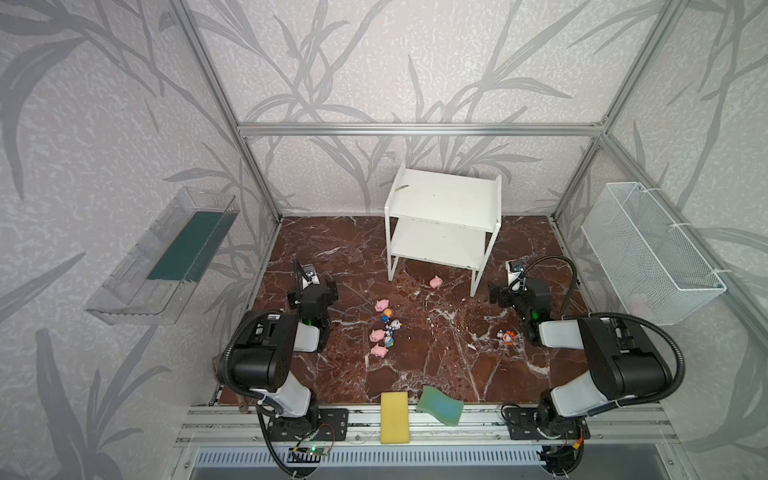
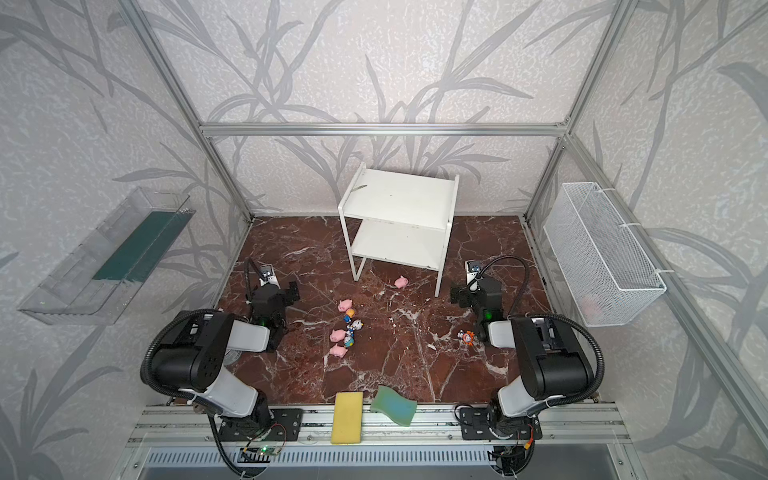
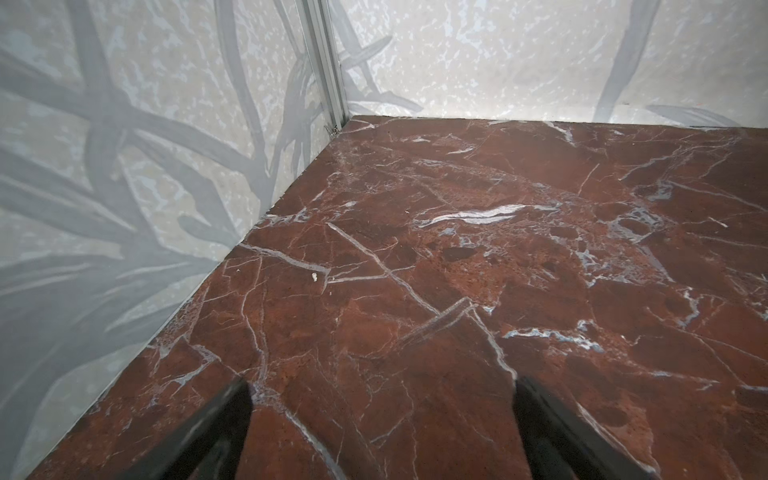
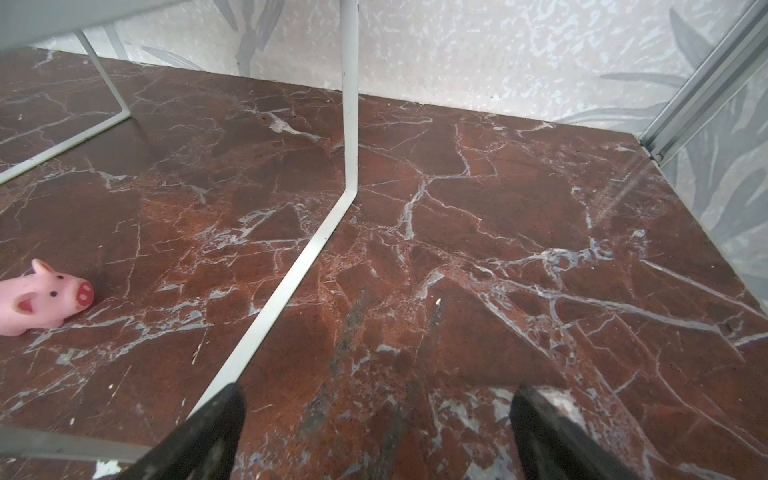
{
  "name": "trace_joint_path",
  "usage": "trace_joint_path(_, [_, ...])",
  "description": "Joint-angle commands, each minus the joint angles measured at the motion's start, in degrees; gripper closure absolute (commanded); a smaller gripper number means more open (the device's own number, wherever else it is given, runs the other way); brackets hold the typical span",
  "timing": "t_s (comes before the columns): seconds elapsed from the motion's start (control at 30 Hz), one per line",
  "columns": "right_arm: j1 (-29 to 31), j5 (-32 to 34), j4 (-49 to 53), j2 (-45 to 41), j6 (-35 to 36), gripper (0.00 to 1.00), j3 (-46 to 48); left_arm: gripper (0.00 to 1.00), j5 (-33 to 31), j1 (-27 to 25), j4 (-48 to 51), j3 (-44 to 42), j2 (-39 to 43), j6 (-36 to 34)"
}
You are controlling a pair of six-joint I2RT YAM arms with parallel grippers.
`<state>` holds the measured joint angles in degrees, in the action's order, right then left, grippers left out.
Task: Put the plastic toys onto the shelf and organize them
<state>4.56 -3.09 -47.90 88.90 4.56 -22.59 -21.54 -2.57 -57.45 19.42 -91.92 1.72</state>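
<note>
Toys (image 1: 389,331) mostly huddle in the middle, right of my left gripper (image 1: 312,293) and a little nearer than it; none is on the shelf (image 1: 444,199) by the far wall. One pig (image 4: 41,297) lies just left of my right gripper (image 4: 376,392), at the shelf's front legs. Both grippers gape wide, empty

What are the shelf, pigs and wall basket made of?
Shelf: matte white boards, probably painted wood or laminate, on thin flat legs that look like metal. Pig: smooth, rounded, pink with painted details, likely soft plastic or rubber. Basket: white coated wire mesh, see-through.
</note>
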Motion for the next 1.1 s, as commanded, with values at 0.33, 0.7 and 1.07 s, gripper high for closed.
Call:
trace_joint_path(0.33, [-0.07,-0.07,-0.09,-0.40,0.63,0.01,-0.90,0.01,0.15,0.21,-0.38,1.15,1.15,0.48])
trace_joint_path(0.7, [0.56,0.90,-0.18,-0.49,0.92,0.01,-0.79,0.01,0.09,0.23,-0.47,1.15,1.20,0.48])
trace_joint_path(1.07, [0.54,0.90,-0.18,-0.49,0.89,0.01,-0.79,0.01,0.16,0.22,-0.38,1.15,1.18,0.48])
